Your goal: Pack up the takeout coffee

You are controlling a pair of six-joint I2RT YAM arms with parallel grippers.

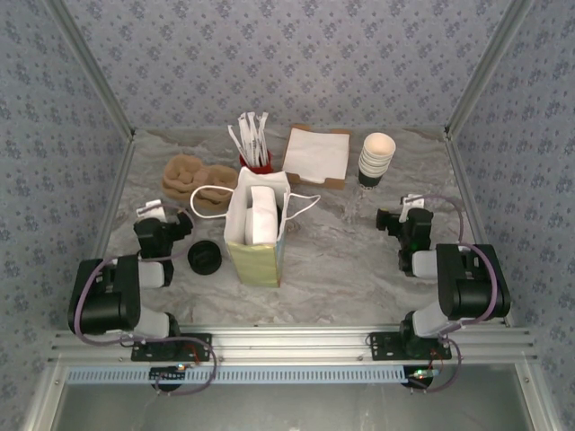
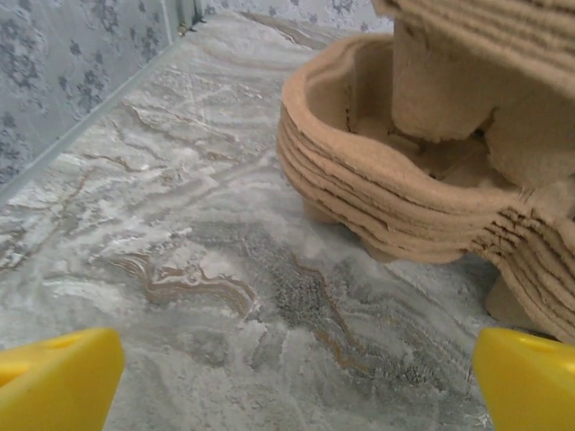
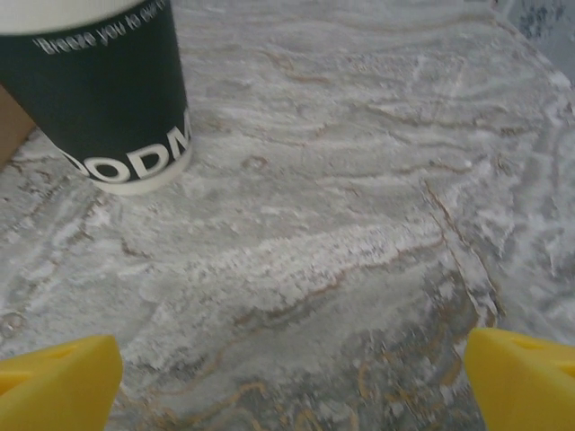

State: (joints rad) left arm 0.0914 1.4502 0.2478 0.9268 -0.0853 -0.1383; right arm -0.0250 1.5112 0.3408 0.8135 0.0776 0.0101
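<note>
The takeout coffee cups are in view. A pale paper bag [image 1: 255, 241] stands open in the middle of the table, with white things inside and its white handles hanging out. My left gripper [image 1: 163, 221] rests left of the bag. In the left wrist view this gripper [image 2: 296, 386] is open over bare marble, its yellow fingertips [image 2: 58, 382] far apart. My right gripper [image 1: 404, 221] sits at the right. In the right wrist view it [image 3: 292, 386] is open too, with nothing between its fingertips [image 3: 521, 377].
Black round lids [image 1: 204, 258] lie between my left arm and the bag. Brown pulp cup carriers [image 1: 190, 180] [image 2: 422, 153] are stacked ahead of my left gripper. A stack of lidless cups [image 1: 376, 158] [image 3: 117, 99], napkins [image 1: 316, 153] and a red holder of white sticks [image 1: 254, 148] stand along the back.
</note>
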